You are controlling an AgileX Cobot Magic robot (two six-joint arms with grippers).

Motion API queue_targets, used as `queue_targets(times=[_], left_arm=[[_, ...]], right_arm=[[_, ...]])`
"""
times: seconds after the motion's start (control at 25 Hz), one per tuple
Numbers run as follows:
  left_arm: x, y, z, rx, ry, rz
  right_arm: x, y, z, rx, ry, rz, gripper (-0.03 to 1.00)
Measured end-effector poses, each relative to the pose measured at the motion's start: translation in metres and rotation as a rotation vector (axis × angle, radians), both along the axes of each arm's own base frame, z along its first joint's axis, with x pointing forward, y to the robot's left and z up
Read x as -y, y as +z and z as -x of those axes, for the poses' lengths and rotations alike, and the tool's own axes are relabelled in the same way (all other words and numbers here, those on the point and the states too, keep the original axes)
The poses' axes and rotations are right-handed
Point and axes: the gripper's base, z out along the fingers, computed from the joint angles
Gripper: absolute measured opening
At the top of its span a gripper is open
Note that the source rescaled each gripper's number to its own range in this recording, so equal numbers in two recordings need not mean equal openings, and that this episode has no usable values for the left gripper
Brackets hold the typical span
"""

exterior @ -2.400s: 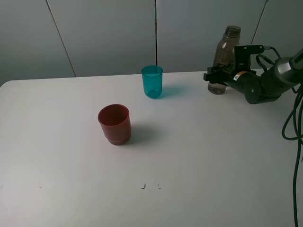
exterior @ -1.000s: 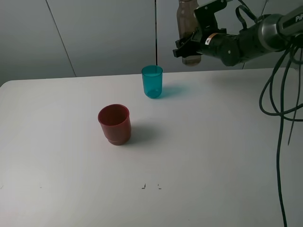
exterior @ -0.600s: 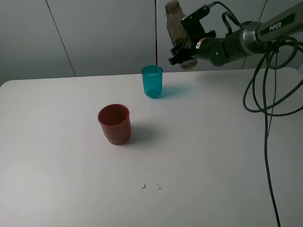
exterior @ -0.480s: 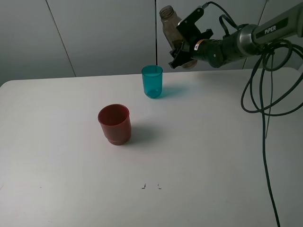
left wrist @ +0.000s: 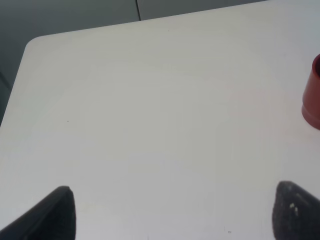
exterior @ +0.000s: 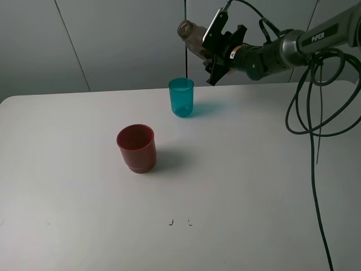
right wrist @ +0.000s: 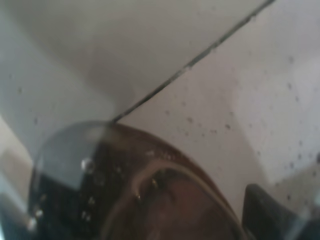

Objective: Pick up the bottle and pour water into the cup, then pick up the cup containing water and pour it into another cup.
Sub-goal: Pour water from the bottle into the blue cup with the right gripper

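My right gripper (exterior: 216,54) is shut on the smoky grey-brown bottle (exterior: 195,39), which hangs in the air at the back of the table. The bottle is tilted steeply, its open neck pointing left, up above the teal cup (exterior: 181,97). No stream of water shows. In the right wrist view the bottle (right wrist: 135,190) fills the lower left of the frame, with one dark fingertip (right wrist: 270,215) beside it. The red cup (exterior: 136,148) stands upright, left of and nearer than the teal one; its edge (left wrist: 314,95) shows in the left wrist view. My left gripper (left wrist: 175,220) is open over bare table.
The white table (exterior: 242,169) carries only the two cups. Black cables (exterior: 316,113) hang from the right arm over the table's right side. A grey panelled wall (exterior: 113,39) stands behind the back edge.
The right gripper lifted the bottle off the table at the back right, carried it left and up, then tipped its neck leftward above the teal cup. Both cups stayed put.
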Motion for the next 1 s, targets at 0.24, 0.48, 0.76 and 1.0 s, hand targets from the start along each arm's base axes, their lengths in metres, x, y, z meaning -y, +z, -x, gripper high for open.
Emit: queue_targets(times=[0.24, 0.48, 0.76, 1.0], left_arm=[[0.0, 0.0, 0.0, 0.0, 0.0, 0.0], [0.0, 0.0, 0.0, 0.0, 0.0, 0.0], [0.0, 0.0, 0.0, 0.0, 0.0, 0.0], [0.0, 0.0, 0.0, 0.0, 0.0, 0.0]], right_arm=[[-0.0002, 0.001, -0.001, 0.063, 0.032, 0.081, 0.01], [-0.0003, 0.0015, -0.0012, 0.118, 0.081, 0.214, 0.01], [-0.0002, 0.0015, -0.0012, 0.155, 0.115, 0.313, 0.01], [-0.0002, 0.0017, -0.0013, 0.184, 0.141, 0.386, 0.01]])
